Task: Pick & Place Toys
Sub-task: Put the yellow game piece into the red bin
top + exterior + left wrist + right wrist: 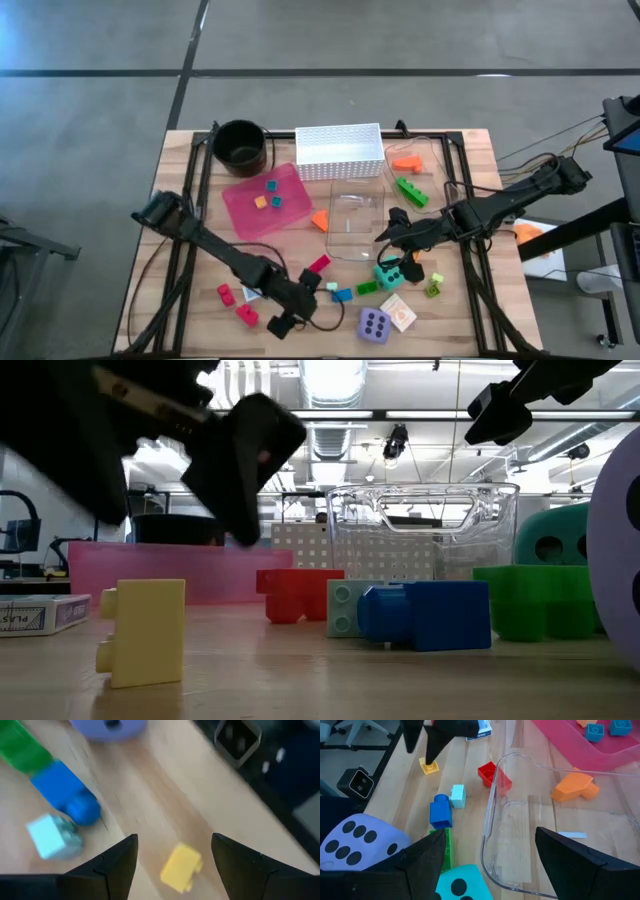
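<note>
My left gripper (285, 318) (173, 840) is open near the table's front edge, above a small yellow brick (181, 866) (150, 630) that lies on the table. Its fingers stand on either side of the brick without touching it. A blue brick (65, 792), a pale blue brick (52, 836) and the purple die (374, 324) lie close by. My right gripper (392, 232) (490, 832) is open and empty above the near rim of a clear container (545, 835), next to the teal die (388, 272).
At the back stand a black pot (240, 145), a white perforated basket (340, 150) and a pink tray (240, 205) holding small bricks. Red (246, 316), green (410, 190) and orange (320, 220) bricks and a card (398, 312) lie scattered about.
</note>
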{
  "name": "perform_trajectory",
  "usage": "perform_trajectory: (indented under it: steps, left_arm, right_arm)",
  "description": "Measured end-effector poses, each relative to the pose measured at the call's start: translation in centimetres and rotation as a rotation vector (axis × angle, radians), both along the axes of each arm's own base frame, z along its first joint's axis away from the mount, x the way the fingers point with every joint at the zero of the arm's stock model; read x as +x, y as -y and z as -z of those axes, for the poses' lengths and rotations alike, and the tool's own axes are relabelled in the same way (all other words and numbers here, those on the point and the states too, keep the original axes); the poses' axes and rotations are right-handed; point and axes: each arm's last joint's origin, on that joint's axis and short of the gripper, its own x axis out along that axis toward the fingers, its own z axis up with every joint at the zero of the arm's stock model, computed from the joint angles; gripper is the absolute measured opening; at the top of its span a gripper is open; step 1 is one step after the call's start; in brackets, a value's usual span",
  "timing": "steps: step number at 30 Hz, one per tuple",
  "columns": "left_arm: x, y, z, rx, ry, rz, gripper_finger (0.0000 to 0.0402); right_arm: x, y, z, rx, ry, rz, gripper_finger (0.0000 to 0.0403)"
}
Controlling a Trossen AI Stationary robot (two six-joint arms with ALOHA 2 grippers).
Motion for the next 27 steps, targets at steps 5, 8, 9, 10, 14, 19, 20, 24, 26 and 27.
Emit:
perform_trajectory:
  steps: [5,8,9,10,14,19,20,24,26,27]
  left_arm:
    - [0.1,0.3,1.1,0.028,-0.034,0.014,0.0257]
    - [-0.1,0.1,1.9,0.043,-0.062,0.014,0.0257]
    - [-0.2,0.1,2.2,0.047,-0.069,0.014,0.0257]
    - [-0.2,0.1,2.4,0.052,-0.076,0.015,0.0257]
    - [-0.2,0.1,2.5,0.052,-0.071,0.017,0.024]
    - [-0.2,0.0,2.4,0.053,-0.069,0.014,0.0176]
    - [-0.2,0.0,2.4,0.054,-0.07,0.014,0.0163]
    - [-0.2,0.0,2.5,0.058,-0.076,0.014,0.0118]
    - [-0.2,0.0,2.5,0.057,-0.076,0.013,0.0106]
    - [-0.2,0.0,2.5,0.057,-0.076,0.013,0.0103]
  right_arm:
    - [0.0,0.0,0.0,0.0,-0.001,0.0,0.0306]
    - [0.0,0.0,0.1,0.0,-0.002,0.0,0.0306]
    - [0.0,0.0,0.1,-0.001,-0.003,0.0,0.0306]
    - [0.0,0.0,0.1,0.0,-0.002,0.0,0.0306]
    - [0.0,0.0,0.1,-0.001,-0.003,0.0,0.0306]
    - [0.0,0.0,0.1,-0.001,-0.004,0.0,0.0306]
    - [0.0,0.0,0.1,-0.001,-0.004,0.0,0.0306]
    - [0.0,0.0,0.2,-0.001,-0.005,0.0,0.0306]
    - [-0.1,0.0,0.4,-0.003,-0.01,0.0,0.0306]
    - [-0.1,0.1,0.5,-0.005,-0.014,0.0,0.0306]
